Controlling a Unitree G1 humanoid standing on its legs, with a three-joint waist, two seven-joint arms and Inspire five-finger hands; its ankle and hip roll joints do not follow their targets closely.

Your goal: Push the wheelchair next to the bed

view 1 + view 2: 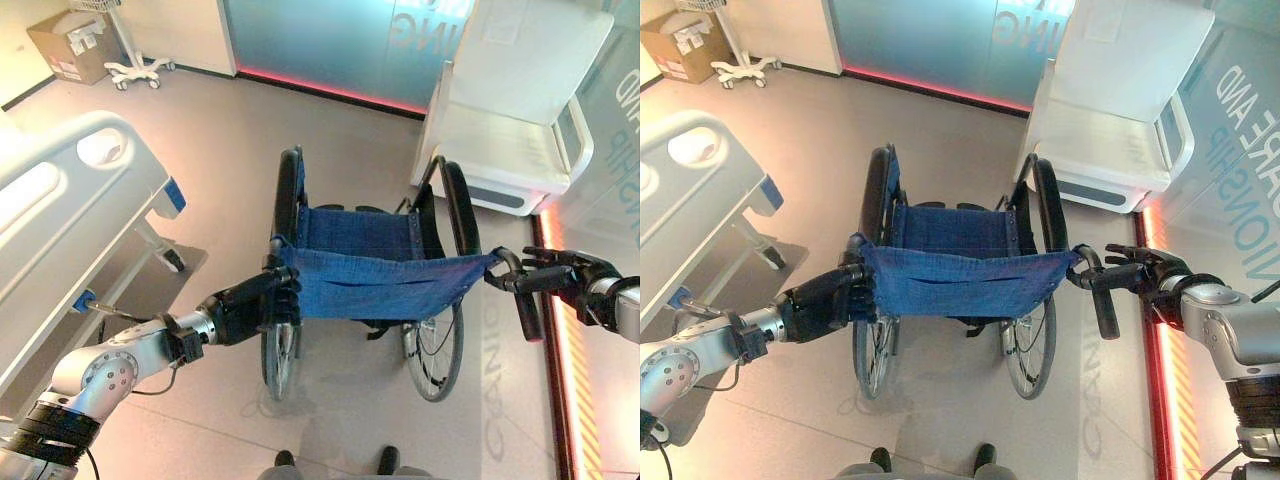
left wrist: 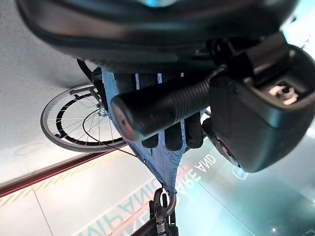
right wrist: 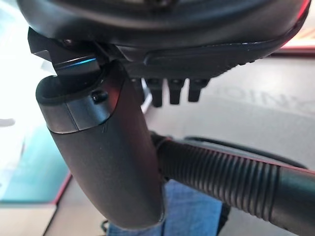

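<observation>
At the far left stands the bed (image 1: pixel 75 215), pale grey with a white side rail and a blue corner bumper, its foot end toward the middle of the floor. A cardboard box (image 1: pixel 70 45) and a white wheeled stand (image 1: pixel 135 65) sit against the back wall beyond it. The left hand (image 1: pixel 245 305) reaches in from the lower left and is clenched round the left push handle (image 2: pixel 157 108) of the wheelchair (image 1: pixel 365 265); the left wrist view shows its fingers curled over the ribbed grip. The wheelchair stands in the centre, just beside the bed's foot end but apart from it, its blue fabric backrest (image 1: pixel 385 285) stretched between the two handles and its seat facing away from the robot. Behind it to the right is a white reclining chair (image 1: pixel 520 120). The right hand (image 1: pixel 1140 270) comes in from the right and is open at the right push handle (image 1: pixel 1102 295), not yet holding it. A red glowing strip (image 1: pixel 560 350) runs along the floor at the right edge
</observation>
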